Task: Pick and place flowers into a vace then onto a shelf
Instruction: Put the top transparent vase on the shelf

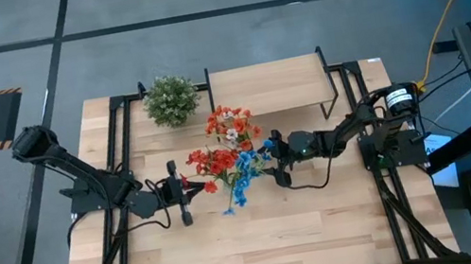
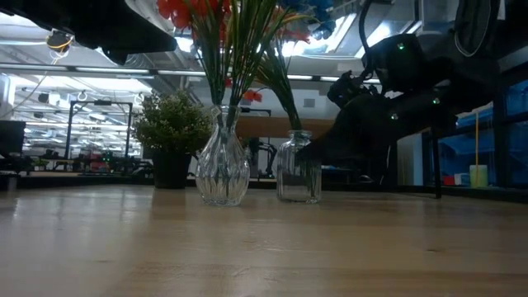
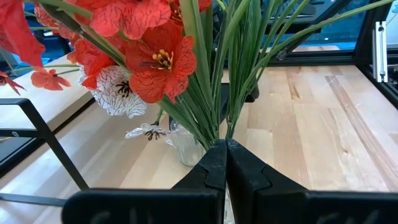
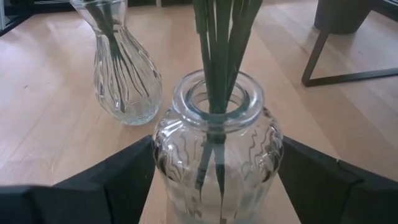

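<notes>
Two glass vases stand on the table: a ribbed bottle vase (image 2: pixel 223 169) (image 4: pixel 122 68) and a round jar vase (image 2: pixel 299 169) (image 4: pixel 216 155), both with green stems inside. Red-orange flowers (image 1: pixel 214 161) (image 3: pixel 155 59), a blue spray (image 1: pixel 246 167) and a red-orange and white cluster (image 1: pixel 230 125) spread above them. My left gripper (image 1: pixel 192 191) (image 3: pixel 225 149) is shut at the foot of the red-orange bunch. My right gripper (image 1: pixel 270 157) (image 4: pixel 216 149) is closing around the jar vase. The shelf (image 1: pixel 271 86) stands at the far edge. My left gripper is short of the thin green stems (image 3: pixel 217 134) of the red-orange flowers, with nothing between its two shut fingers, coming level from the table's left. The stems fan out beyond the fingertips; what lies below the fingers is hidden. My right gripper has the jar vase's rounded body (image 4: pixel 161 168) between its two fingers (image 4: pixel 124 180), one on each side, coming level from the table's right. The jar is upright with its base (image 2: pixel 299 200) on the table.
A round potted plant (image 1: pixel 171 100) (image 2: pixel 172 132) sits at the far edge, left of the shelf. The shelf's black legs (image 3: pixel 50 143) (image 4: pixel 317 50) stand close behind the vases. Bare tabletop (image 1: pixel 264 242) stretches toward the near edge.
</notes>
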Motion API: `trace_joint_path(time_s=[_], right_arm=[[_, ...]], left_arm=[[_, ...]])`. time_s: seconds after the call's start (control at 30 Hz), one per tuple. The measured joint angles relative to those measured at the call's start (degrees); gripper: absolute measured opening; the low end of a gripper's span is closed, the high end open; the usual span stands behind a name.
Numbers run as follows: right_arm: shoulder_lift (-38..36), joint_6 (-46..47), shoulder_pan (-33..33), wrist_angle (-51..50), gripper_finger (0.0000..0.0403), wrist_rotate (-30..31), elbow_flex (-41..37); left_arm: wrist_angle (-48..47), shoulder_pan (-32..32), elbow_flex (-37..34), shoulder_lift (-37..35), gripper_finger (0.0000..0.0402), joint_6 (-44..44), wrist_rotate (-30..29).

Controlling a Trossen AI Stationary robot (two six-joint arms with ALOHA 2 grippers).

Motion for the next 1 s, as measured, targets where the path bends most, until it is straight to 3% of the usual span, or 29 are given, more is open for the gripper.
trace_joint_path(time_s=[0.37,0.83,1.0], right_arm=[[0.0,-0.2,0.0,0.0,0.0287,0.0,0.0],[-0.1,-1.4,0.0,-0.1,0.0284,0.0,0.0],[-3.1,-1.6,-1.2,-1.8,0.0284,1.7,-1.3]], left_arm=[[0.0,0.0,0.0,0.0,0.0001,0.0,0.0],[0.0,0.0,0.0,0.0,0.0001,0.0,0.0],[0.0,0.0,0.0,0.0,0.0001,0.0,0.0]])
